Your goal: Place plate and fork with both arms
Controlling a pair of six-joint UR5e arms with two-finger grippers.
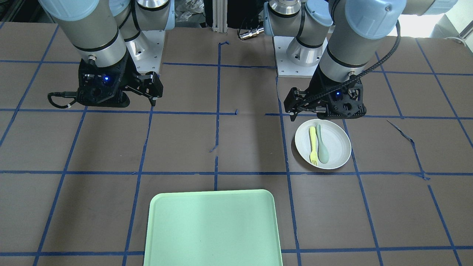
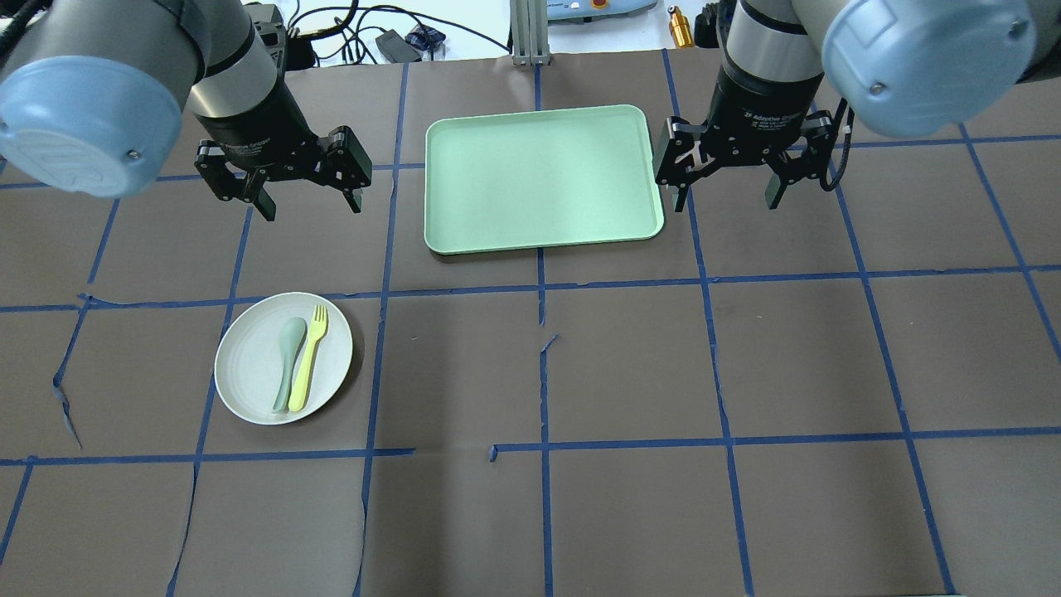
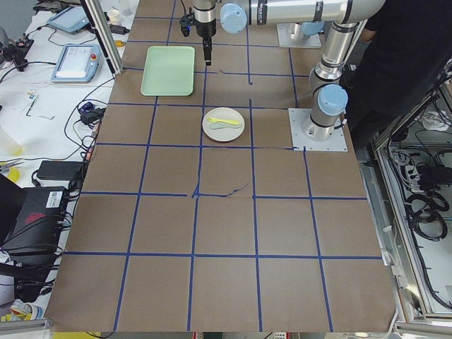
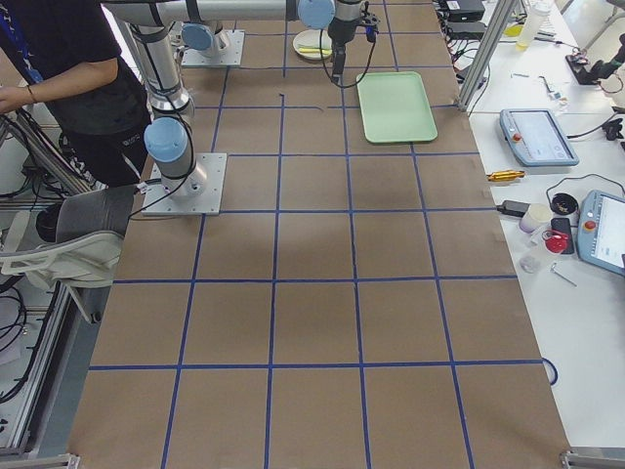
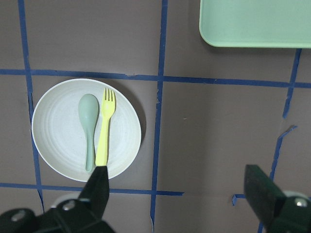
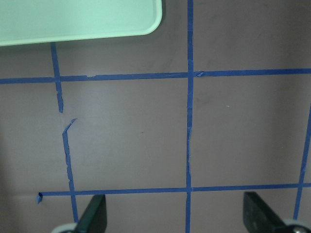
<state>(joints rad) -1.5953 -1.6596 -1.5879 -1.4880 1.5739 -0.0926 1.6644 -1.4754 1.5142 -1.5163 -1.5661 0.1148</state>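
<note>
Status: you're at the start, nothing is placed yet. The round, shallow white plate (image 2: pixel 244 369) sits on the left side of the brown paper-covered table (image 2: pixel 630 373). The slim pale-yellow plastic fork (image 2: pixel 308 358) lies on it, tines pointing far, just right of a pale grey-green spoon (image 2: pixel 288 352). The two handles are touching or nearly so; I can't tell which.

The rectangular mint-green tray (image 2: pixel 543 178) is at far centre, well apart from the plate, with neither plate nor fork on it.

The left gripper (image 2: pixel 312 203) hangs above the table, far of the plate and left of the tray, jaws spread wide and holding nothing. The right gripper (image 2: pixel 726 199) hangs just right of the tray, jaws likewise apart and empty.

My read: both picks and both placements are left to do. I'd guess the tray is the target, though the task doesn't say. Expect the fork pick to be fiddly with the spoon right beside it.
</note>
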